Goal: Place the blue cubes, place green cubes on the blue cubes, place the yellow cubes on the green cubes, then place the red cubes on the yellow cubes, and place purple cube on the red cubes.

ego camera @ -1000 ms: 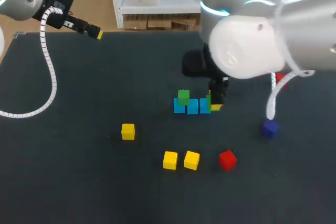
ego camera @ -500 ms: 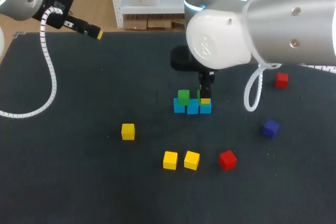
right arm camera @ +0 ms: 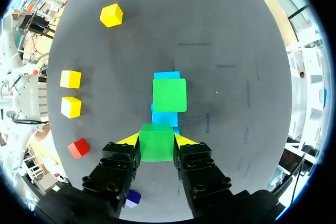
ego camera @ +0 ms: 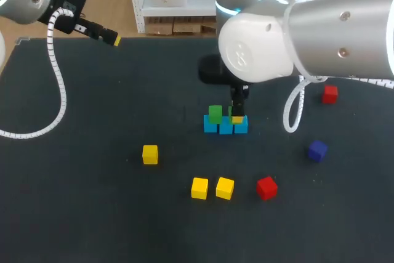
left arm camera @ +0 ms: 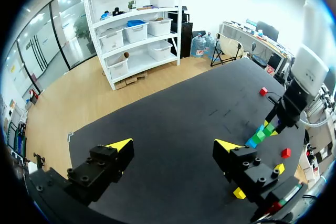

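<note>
Three blue cubes [ego camera: 225,126] lie in a row at mid table. A green cube [ego camera: 215,113] rests across the left and middle ones. My right gripper [ego camera: 237,115] hangs just over the row's right part, shut on a second green cube [right arm camera: 156,148]. In the right wrist view the stacked green cube [right arm camera: 169,94] lies just ahead of the right gripper [right arm camera: 156,139], with blue cubes [right arm camera: 166,75] showing under and beyond it. Three yellow cubes [ego camera: 149,154] [ego camera: 199,188] [ego camera: 225,188], two red cubes [ego camera: 266,187] [ego camera: 330,93] and a purple cube [ego camera: 317,150] lie loose. My left gripper [left arm camera: 173,145] is open and holds nothing.
The dark table [ego camera: 92,214] has bare room at the left and along the front. My left gripper [ego camera: 111,37] hovers high at the back left corner, far from the cubes. The right arm's big white body covers the table's back right.
The right gripper has carried its green cube leftward, from the row's right end to over the row. The left arm has not moved.
</note>
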You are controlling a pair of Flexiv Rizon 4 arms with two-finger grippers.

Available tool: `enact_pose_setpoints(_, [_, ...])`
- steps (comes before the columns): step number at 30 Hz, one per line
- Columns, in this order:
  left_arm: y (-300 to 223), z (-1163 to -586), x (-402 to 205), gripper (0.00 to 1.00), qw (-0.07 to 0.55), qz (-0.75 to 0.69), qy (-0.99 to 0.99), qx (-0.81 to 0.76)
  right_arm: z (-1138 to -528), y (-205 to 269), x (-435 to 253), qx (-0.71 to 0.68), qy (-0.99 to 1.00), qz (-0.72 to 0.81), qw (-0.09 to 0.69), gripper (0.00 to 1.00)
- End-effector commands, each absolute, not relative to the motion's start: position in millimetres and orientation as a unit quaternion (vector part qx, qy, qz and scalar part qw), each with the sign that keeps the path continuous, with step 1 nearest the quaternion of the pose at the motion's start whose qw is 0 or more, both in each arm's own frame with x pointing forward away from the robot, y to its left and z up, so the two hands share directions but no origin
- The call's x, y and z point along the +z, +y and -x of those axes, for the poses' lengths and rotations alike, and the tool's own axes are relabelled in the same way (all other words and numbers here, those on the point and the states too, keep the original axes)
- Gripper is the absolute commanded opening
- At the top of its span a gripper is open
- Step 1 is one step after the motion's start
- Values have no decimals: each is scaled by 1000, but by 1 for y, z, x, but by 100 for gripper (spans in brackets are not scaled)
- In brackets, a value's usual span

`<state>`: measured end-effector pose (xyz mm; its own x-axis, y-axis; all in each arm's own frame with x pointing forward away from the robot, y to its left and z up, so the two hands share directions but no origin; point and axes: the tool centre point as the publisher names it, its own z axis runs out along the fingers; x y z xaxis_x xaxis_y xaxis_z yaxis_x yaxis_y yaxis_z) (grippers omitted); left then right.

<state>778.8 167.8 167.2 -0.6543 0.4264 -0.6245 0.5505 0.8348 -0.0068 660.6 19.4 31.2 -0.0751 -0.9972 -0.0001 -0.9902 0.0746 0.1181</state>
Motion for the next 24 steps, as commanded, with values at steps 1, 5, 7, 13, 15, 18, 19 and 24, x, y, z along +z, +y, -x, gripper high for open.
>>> enact_pose_setpoints(1, [168, -779, 167, 100, 317, -271, 903, -100, -660, 15, 27, -46, -733, -678, 34, 0])
enact_pose_setpoints(5, [168, -779, 167, 100, 317, -271, 903, -100, -660, 15, 27, -45, -735, -676, 28, 0])
enact_pose_setpoints(7, [168, -779, 167, 100, 317, -271, 903, -100, -661, 15, 27, -45, -736, -675, 24, 0])
enact_pose_setpoints(13, [168, -779, 167, 100, 317, -271, 903, -100, -664, 15, 26, -50, -734, -677, 13, 0])
enact_pose_setpoints(15, [168, -779, 167, 100, 317, -271, 903, -100, -665, 14, 25, -51, -734, -677, 12, 0])
enact_pose_setpoints(18, [168, -779, 167, 100, 317, -271, 903, -100, -668, 14, 22, -53, -733, -678, 14, 0])
enact_pose_setpoints(19, [168, -779, 167, 100, 317, -271, 903, -100, -668, 13, 22, -53, -733, -678, 14, 0])
enact_pose_setpoints(24, [168, -779, 167, 100, 317, -271, 903, -100, -670, 14, 21, -55, -731, -680, 10, 0])
